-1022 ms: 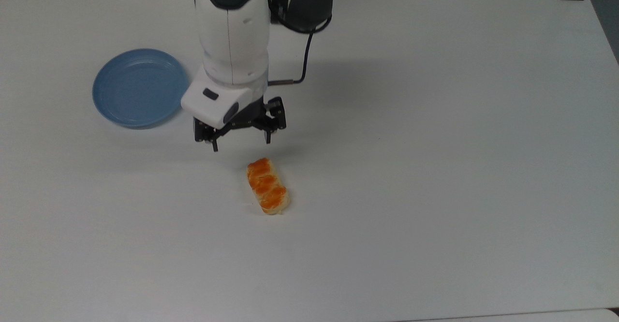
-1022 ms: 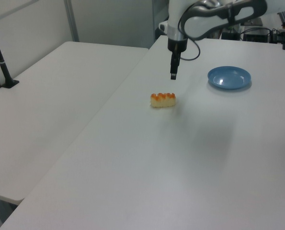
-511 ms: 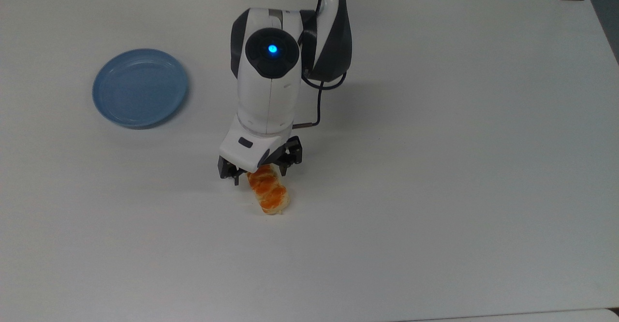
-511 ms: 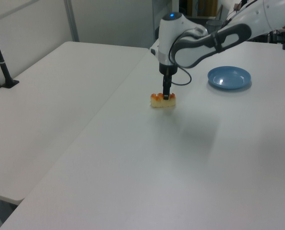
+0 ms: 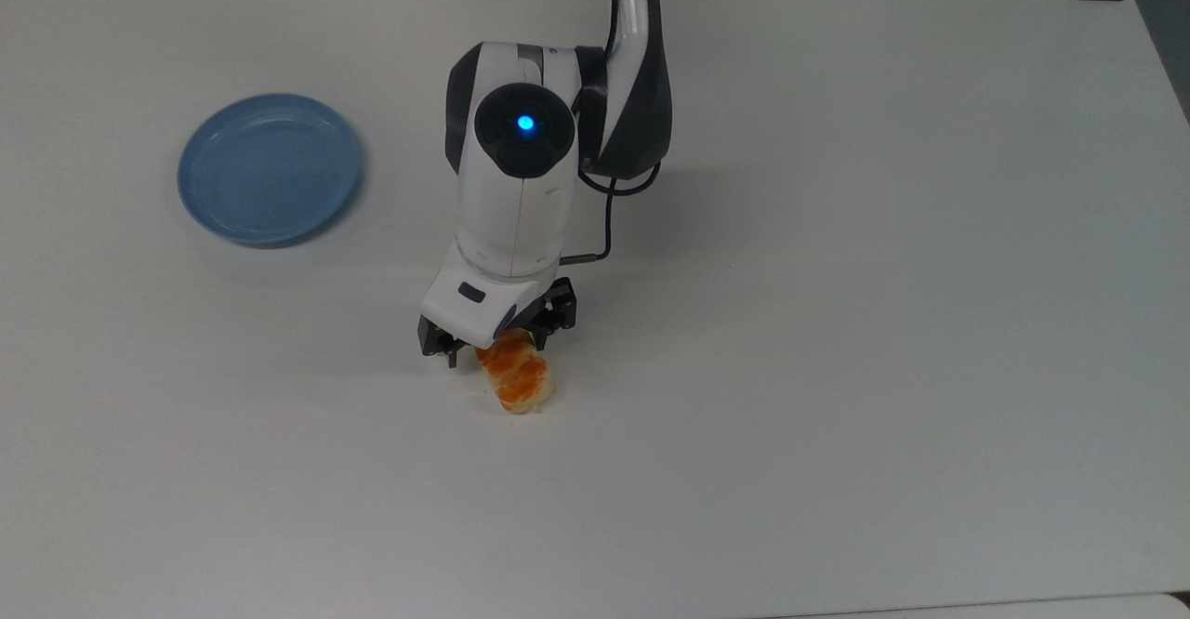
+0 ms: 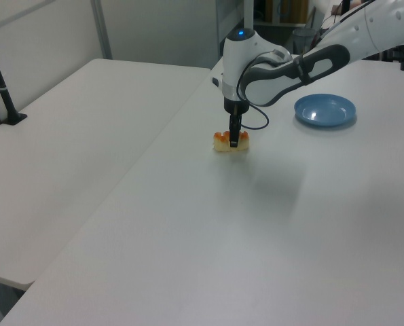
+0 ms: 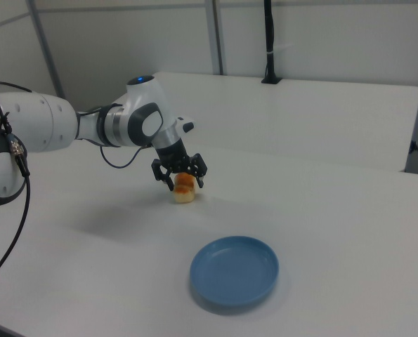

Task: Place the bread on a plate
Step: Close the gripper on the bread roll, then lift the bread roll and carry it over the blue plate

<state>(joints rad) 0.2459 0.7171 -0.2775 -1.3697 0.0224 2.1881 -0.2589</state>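
With its fingers apart astride the braided loaf (image 5: pixel 517 379), the gripper (image 5: pixel 495 346) should centre, then close gently

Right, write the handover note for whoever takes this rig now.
Gripper: open, lowered over the bread, one finger on each side of its far end; not closed on it yet.
Bread: lying on the white table, near the middle.
Plate: bare, off to the top view's upper left, well apart from the bread.
Done: approach and descent.
Left: close on the bread, lift, carry it to the plate, set it down, release.
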